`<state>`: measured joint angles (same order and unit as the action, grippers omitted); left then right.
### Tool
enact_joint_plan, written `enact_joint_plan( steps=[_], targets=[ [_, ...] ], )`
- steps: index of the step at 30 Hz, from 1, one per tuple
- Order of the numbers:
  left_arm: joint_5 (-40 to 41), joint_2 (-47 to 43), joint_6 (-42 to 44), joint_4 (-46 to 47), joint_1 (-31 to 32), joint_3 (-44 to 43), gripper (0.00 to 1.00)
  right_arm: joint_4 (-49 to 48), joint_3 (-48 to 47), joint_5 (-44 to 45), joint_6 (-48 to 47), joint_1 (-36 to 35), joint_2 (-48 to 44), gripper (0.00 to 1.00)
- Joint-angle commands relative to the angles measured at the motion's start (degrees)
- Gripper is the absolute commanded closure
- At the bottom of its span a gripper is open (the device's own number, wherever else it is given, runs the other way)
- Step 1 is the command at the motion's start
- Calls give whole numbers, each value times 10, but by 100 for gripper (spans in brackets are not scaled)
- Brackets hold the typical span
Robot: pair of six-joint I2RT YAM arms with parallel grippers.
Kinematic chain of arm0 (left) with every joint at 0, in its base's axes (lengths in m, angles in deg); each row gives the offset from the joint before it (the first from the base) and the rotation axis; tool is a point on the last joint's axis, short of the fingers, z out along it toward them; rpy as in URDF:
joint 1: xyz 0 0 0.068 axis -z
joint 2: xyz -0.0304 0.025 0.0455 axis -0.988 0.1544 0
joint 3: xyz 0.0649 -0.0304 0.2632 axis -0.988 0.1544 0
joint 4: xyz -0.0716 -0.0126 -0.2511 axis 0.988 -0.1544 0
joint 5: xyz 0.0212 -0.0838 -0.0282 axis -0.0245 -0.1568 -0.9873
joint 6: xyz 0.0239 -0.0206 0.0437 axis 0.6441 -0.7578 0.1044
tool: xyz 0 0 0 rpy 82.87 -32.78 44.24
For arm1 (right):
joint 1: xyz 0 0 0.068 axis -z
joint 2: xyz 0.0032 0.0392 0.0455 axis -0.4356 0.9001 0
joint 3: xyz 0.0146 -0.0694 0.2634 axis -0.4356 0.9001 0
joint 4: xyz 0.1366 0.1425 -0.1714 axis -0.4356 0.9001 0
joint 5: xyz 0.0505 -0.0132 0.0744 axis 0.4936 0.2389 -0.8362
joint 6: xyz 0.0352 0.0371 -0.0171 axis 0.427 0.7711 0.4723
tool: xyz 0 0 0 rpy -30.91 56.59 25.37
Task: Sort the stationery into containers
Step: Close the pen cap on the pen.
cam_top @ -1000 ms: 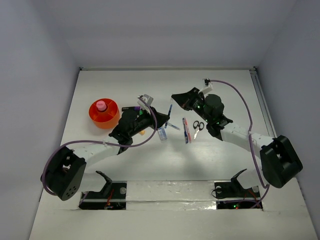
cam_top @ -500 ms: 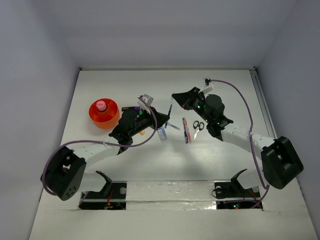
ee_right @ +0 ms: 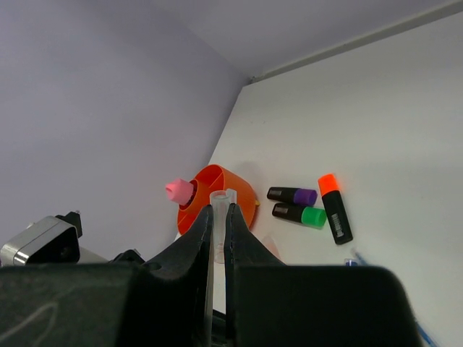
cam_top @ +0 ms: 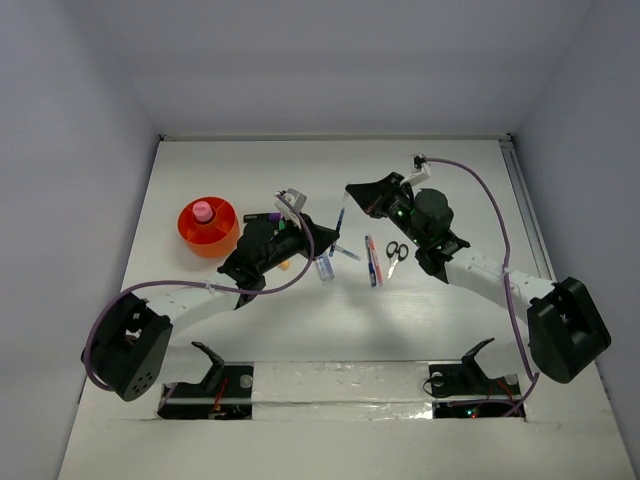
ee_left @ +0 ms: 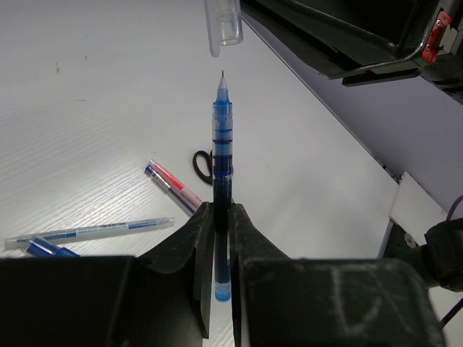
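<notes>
My left gripper [ee_left: 221, 210] is shut on a blue pen [ee_left: 223, 144] whose bare tip points up and away. Just past that tip hangs a clear pen cap [ee_left: 223, 25], apart from the pen. In the right wrist view my right gripper [ee_right: 218, 210] is shut on this clear cap [ee_right: 220, 199]. The orange container [cam_top: 208, 227] stands at the left with a pink-capped bottle [cam_top: 203, 211] in it. Beside it lie the purple [ee_right: 292, 195], green [ee_right: 299, 214] and orange [ee_right: 334, 208] highlighters. The scissors [cam_top: 396, 251] and a red and a blue pen [cam_top: 372, 260] lie mid-table.
A clear pen [ee_left: 94, 231] and a blue-capped item [ee_left: 47, 248] lie on the table below my left gripper. The right arm's black body [ee_left: 347, 36] hangs close above the held pen. White walls close in the table at the back and both sides.
The right arm has shifted very slightly to the right. Both grips are unchanged.
</notes>
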<state>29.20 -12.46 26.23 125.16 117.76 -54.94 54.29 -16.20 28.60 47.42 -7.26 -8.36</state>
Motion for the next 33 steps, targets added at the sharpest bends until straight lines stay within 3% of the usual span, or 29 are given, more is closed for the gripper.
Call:
enact_joint_plan(
  steps=[1, 33],
  targets=[
    [-3, -12, 5, 22, 0, -6, 100, -30, 10, 12, -12, -5, -7, 100],
    [-1, -12, 6, 22, 0, -7, 100, -29, 9, 40, -34, -21, -7, 100]
  ],
)
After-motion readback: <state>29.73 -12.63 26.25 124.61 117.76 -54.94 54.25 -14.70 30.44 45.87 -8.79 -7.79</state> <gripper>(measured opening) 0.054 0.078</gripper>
